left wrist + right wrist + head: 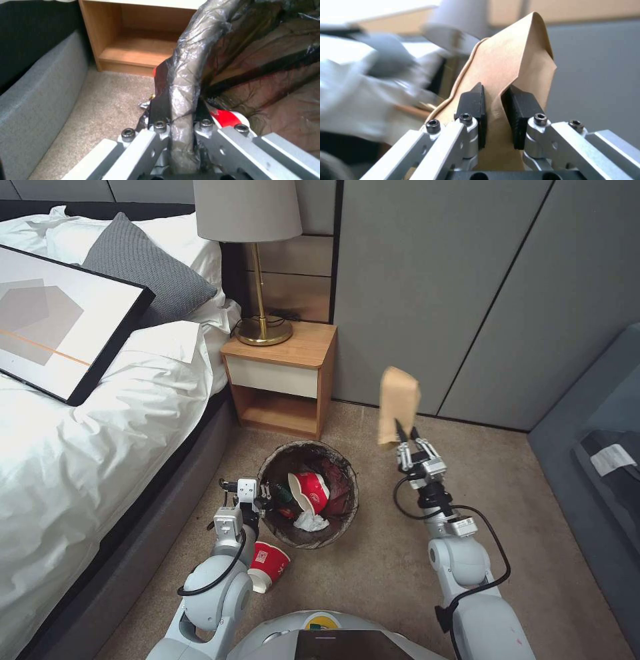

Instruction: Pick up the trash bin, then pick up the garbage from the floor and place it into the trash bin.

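The trash bin (343, 473), round with a dark liner over its rim, is in front of the nightstand. My left gripper (262, 493) is shut on its near-left rim; in the left wrist view the fingers (160, 110) pinch the liner-covered rim (183, 70). Inside lie a red-and-white cup (310, 491), a white tissue (311, 522) and a green bottle (281, 493). Another red cup (268, 565) lies on the carpet beside my left arm. My right gripper (407, 435) (496, 92) is raised to the right of the bin, shut on a brown cardboard piece (398, 403) (510, 65).
A wooden nightstand (283, 380) with a brass lamp (260, 327) stands behind the bin. The bed (100, 447), carrying a framed picture (53, 327), runs along the left. Grey wall panels (467, 300) close the back, and dark furniture (600, 467) stands at the right.
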You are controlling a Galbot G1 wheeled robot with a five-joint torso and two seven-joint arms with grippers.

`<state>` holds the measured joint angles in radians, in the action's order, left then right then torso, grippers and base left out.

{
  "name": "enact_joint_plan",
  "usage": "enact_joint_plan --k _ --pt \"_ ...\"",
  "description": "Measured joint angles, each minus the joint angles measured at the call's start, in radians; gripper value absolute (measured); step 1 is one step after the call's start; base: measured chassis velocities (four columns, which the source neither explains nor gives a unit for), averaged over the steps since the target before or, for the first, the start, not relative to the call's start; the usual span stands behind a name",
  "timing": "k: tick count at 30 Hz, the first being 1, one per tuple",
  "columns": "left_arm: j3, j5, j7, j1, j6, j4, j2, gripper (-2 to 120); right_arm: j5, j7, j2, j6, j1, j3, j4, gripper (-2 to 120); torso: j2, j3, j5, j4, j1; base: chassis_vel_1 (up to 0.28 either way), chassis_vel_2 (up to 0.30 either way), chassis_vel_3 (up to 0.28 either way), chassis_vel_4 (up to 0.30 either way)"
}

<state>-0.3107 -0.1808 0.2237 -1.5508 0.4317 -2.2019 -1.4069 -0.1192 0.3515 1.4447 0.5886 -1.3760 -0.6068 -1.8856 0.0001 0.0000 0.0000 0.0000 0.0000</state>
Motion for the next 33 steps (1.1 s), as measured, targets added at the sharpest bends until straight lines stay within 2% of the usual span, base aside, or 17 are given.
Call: enact_joint_plan --k 3,9,19,33 --pt "0.002 0.0 0.0 0.001 0.0 0.002 0.0 0 -0.01 0.083 -0.016 -0.005 -0.039 0.094 -0.12 14 0.0 0.0 -0.0001 -0.0001 0.0 0.0 0.0 0.0 0.0" --pt "0.005 -0.001 -0.001 0.003 0.0 0.002 -0.003 0 0.002 0.108 -0.032 -0.025 -0.064 0.183 -0.166 14 0.0 0.0 -0.0001 0.0 0.0 0.0 0.0 0.0 0.0" --pt "0.006 -0.001 -0.001 0.005 -0.001 0.004 -0.006 0 0.044 0.128 -0.025 -0.001 -0.1 0.241 -0.08 14 0.0 0.0 0.0 -0.0001 0.0 0.0 0.0 0.0 0.0" --pt "0.008 -0.002 -0.001 0.007 -0.001 0.008 -0.009 0 0.072 0.139 -0.01 0.045 -0.129 0.243 0.024 13 0.0 0.0 0.0 0.0 0.0 0.0 0.0 0.0 0.0"
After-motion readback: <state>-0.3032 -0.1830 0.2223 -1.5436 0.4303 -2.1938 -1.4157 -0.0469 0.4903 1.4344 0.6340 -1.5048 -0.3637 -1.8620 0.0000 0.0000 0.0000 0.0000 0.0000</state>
